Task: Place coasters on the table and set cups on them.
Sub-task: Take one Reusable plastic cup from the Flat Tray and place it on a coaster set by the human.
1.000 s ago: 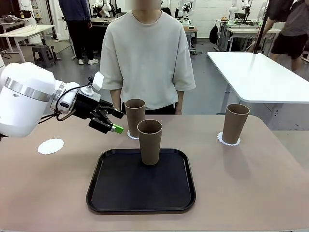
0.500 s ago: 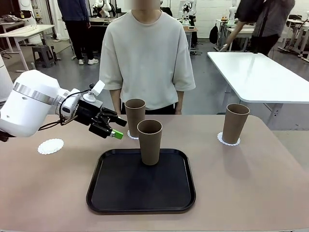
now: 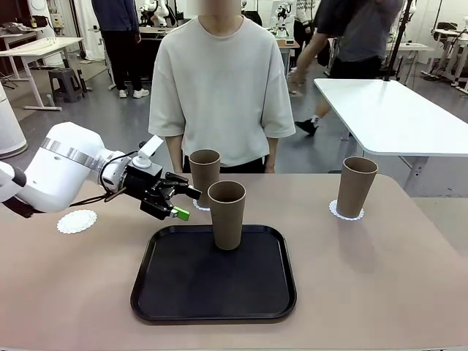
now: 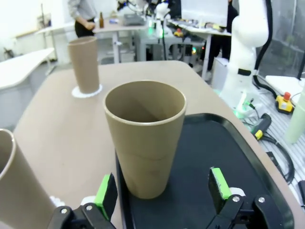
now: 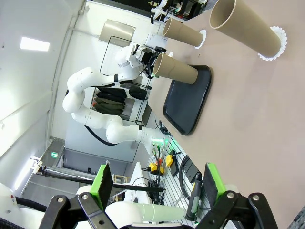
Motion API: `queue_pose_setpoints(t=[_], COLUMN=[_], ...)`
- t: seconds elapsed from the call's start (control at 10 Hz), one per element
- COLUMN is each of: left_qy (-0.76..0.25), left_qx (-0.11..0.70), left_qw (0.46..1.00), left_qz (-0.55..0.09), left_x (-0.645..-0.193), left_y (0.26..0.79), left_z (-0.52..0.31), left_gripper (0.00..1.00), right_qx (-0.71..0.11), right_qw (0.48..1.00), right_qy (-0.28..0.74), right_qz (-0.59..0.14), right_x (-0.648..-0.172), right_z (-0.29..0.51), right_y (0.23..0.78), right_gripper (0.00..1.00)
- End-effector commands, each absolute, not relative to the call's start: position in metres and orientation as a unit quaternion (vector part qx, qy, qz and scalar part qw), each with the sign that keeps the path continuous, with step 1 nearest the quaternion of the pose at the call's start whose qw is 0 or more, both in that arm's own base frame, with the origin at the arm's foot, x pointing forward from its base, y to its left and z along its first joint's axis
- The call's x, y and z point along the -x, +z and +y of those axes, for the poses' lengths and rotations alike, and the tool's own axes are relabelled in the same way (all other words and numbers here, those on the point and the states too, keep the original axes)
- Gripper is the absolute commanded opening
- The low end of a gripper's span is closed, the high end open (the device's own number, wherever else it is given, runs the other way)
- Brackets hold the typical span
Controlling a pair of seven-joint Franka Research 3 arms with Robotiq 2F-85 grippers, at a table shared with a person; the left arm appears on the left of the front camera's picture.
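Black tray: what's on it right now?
One cup stands upright on the black tray, near its far edge. No coaster visible under it; the cup's base covers that spot.

Brightness: bright, even overhead room light throughout.
Shadows: soft and faint beside the cups (image 3: pixel 227 214) on the table (image 3: pixel 380 278).
Glare: dull sheen on the black tray (image 3: pixel 213 281); ceiling panel glows in the right wrist view.
Blur: walking person behind smeared.
Distortion: wide-angle bending in both wrist views; near cup (image 4: pixel 144 138) slightly soft.
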State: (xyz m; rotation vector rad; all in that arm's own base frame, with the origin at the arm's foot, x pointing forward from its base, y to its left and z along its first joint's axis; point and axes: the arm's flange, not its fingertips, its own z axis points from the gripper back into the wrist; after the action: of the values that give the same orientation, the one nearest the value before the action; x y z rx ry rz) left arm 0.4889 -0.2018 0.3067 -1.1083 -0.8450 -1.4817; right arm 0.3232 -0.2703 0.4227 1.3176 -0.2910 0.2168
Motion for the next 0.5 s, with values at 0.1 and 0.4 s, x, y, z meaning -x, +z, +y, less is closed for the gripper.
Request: queue_pose_setpoints(t=[0.1,0.4], left_qy=[-0.602,-0.59], left_qx=[0.467,0.471], left_qw=[0.512,0.513], left_qz=[-0.397,-0.408], left_x=[-0.497,-0.497], left_y=[0.292,0.282], left_z=[-0.208,-0.215], left_gripper=[1.0,1.0], right_qx=[-0.609,-0.609], right_qw=[0.777,0.777], right_qy=[0.093,0.093], right_qz=[-0.13,-0.13], right_x=[-0.323,-0.323], right_z=[-0.27,-0.27], right_y=[0.425,0.425], right_gripper=[1.0,1.0])
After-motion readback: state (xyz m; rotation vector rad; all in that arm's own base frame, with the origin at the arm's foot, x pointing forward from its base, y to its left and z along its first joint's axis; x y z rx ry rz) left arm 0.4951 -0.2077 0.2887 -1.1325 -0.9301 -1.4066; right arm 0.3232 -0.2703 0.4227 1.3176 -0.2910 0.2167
